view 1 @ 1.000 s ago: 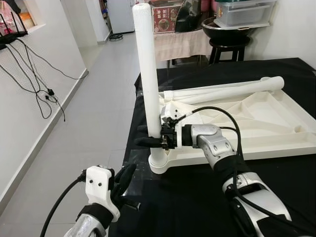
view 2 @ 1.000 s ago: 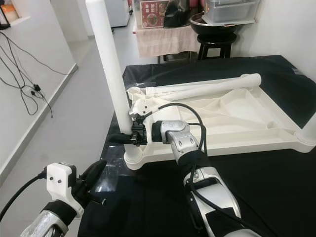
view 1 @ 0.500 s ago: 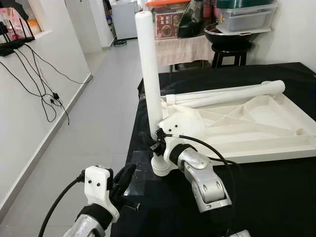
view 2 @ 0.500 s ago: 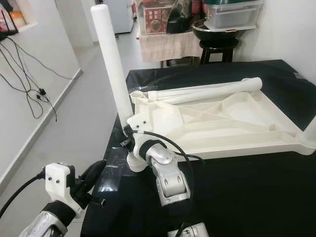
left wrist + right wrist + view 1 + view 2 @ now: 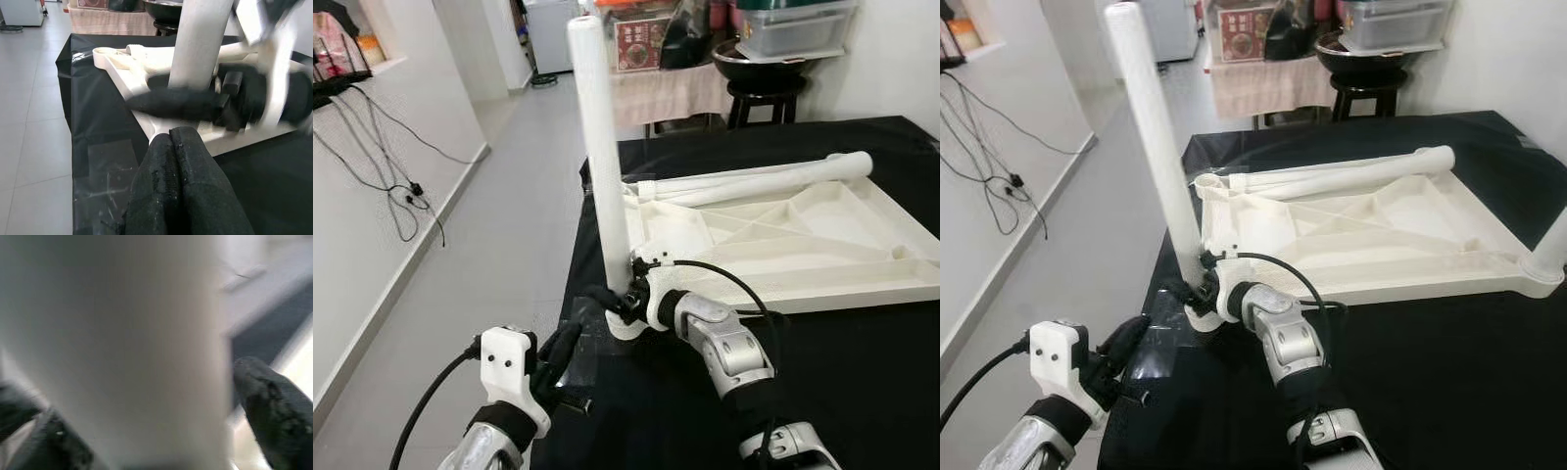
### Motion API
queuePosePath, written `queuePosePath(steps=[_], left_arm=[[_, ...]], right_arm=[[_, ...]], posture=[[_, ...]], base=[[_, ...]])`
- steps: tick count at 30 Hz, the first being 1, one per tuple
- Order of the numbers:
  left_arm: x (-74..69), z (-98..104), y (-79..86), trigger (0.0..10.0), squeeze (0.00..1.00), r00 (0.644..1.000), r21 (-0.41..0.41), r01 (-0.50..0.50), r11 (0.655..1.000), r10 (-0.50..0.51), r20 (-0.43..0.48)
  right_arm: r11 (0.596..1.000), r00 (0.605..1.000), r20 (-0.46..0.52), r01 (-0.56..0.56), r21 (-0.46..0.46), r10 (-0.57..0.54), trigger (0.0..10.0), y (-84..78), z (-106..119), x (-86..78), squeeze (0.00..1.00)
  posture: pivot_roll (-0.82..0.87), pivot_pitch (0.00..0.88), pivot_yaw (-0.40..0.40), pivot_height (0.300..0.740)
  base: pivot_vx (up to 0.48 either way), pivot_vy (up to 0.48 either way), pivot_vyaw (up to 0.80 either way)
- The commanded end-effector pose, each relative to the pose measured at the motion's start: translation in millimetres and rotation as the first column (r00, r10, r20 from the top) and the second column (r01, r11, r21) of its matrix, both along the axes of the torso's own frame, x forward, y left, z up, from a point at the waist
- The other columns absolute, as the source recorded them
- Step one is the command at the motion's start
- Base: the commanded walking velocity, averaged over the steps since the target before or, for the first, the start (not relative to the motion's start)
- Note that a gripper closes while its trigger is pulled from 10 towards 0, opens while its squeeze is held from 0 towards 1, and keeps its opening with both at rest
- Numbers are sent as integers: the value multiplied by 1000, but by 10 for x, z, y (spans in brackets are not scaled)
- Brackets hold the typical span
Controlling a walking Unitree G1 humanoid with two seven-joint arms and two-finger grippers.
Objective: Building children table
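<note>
The right gripper [image 5: 610, 298] is clamped around the base of the upright white plastic table leg [image 5: 597, 147], one black finger on each side where the leg enters the corner socket of the upside-down white plastic tabletop [image 5: 783, 245] lying on the black-covered counter [image 5: 862, 382]. The left gripper [image 5: 560, 354] is held higher and nearer than that corner, off the counter's edge, its fingers pressed together and holding nothing. Behind the right gripper, two more white table legs [image 5: 764, 180] lie flat along the tabletop's far edge, making three near it.
</note>
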State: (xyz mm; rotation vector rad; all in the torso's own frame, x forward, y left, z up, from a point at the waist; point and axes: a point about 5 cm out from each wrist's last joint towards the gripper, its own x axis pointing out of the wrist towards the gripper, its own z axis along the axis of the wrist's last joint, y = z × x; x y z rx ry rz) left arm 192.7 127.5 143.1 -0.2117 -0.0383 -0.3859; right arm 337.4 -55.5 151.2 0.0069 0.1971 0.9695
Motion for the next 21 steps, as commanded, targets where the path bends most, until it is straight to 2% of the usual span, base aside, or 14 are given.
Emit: queuePosePath(steps=[1, 2, 3, 7, 10, 11, 14, 15, 21], left_arm=[[0, -60, 26, 10000, 0, 1000, 19, -12, 1000, 12, -28], [3, -63, 20, 10000, 0, 1000, 17, -10, 1000, 11, -28], [5, -69, 16, 10000, 0, 1000, 17, -9, 1000, 10, -29], [5, -80, 10, 10000, 0, 999, 19, -9, 1000, 10, -31], [1, -87, 6, 10000, 0, 999, 20, -11, 1000, 11, -32], [-1, -89, 4, 10000, 0, 999, 21, -11, 1000, 11, -33], [-3, -89, 1, 10000, 0, 999, 20, -11, 1000, 11, -33], [-5, -89, 1, 10000, 0, 999, 20, -12, 1000, 12, -32], [-5, -88, -9, 10000, 0, 999, 16, -11, 1000, 11, -32]], right_arm=[[995, 995, 36, -93, 43, 92, 10000, 75, 125, -1, 1000], [980, 978, 72, -197, 32, 194, 10000, 95, 167, -6, 965], [960, 957, 84, -279, 6, 278, 10000, 115, 168, 5, 0], [922, 919, 67, -388, -15, 388, 10000, 156, 175, 80, 0], [914, 914, 23, -405, 1, 405, 10000, 171, 168, 135, 0], [914, 914, 8, -405, 2, 405, 2863, 162, 157, 148, 0], [915, 915, -3, -404, 2, 404, 2863, 148, 148, 158, 0], [911, 911, -8, -413, 4, 413, 0, 126, 138, 157, 0], [909, 909, -5, -416, 18, 416, 0, 13, 104, 174, 0]], posture=[[-19, 18, 80, 740], [-12, 11, 79, 740], [-3, 6, 78, 740], [3, 0, 78, 740], [9, 0, 73, 740], [9, 0, 73, 740], [12, 0, 72, 740], [10, 0, 71, 740], [3, 0, 76, 740]], base=[[0, 0, 0], [0, 0, 0], [0, 0, 0], [0, 0, 0], [0, 0, 0], [0, 0, 0], [0, 0, 0], [0, 0, 0], [0, 0, 0]])
